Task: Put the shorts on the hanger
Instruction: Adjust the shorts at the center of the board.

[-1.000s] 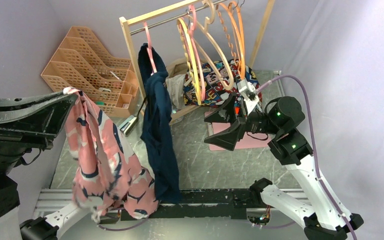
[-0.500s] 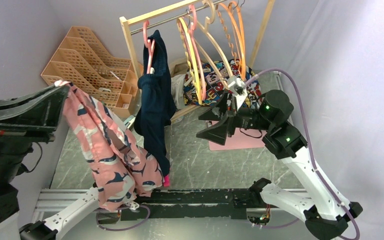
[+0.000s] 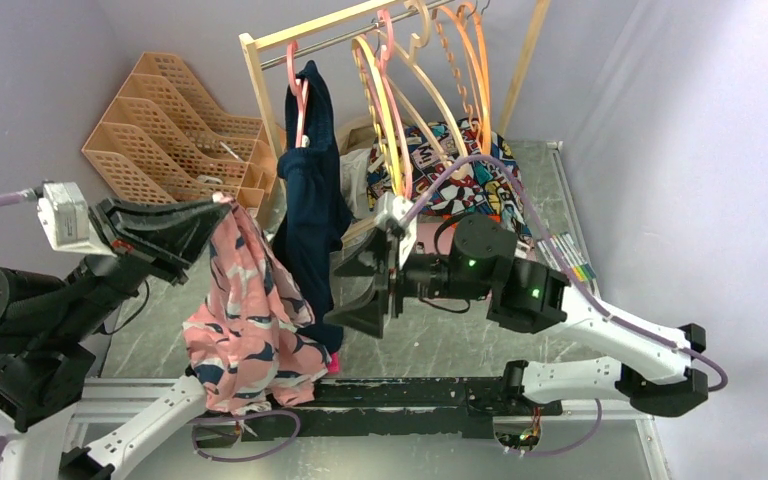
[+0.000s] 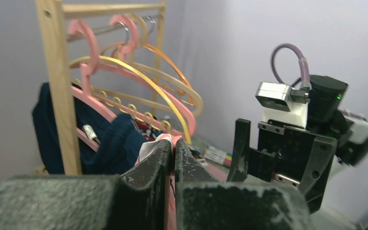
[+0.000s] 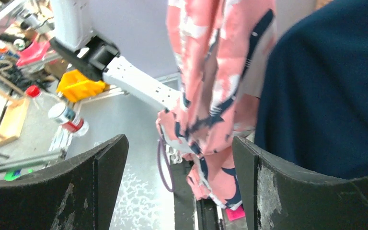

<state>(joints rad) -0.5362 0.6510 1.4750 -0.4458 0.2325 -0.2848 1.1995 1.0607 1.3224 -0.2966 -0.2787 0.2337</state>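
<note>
The salmon-pink shorts (image 3: 250, 320) with navy and white blotches hang from my left gripper (image 3: 222, 203), which is shut on their top edge (image 4: 165, 139). They dangle above the table's near left edge. The pale yellow hanger (image 3: 385, 120) hangs on the rack's rail among pink and orange hangers; it also shows in the left wrist view (image 4: 143, 79). My right gripper (image 3: 358, 292) is open and empty, just right of the hanging navy garment and pointing left toward the shorts (image 5: 211, 72). The shorts show beyond its spread fingers, not between them.
A navy garment (image 3: 310, 200) hangs on a pink hanger from the wooden rack (image 3: 258, 95), between the shorts and my right gripper. Orange plastic trays (image 3: 175, 130) stand at the back left. A cartoon-print cloth (image 3: 450, 175) lies behind the rack.
My right arm has swung left from the rack's right side to beside the navy garment. My left gripper has moved right and lower with the shorts. The navy garment has swung and settled.
</note>
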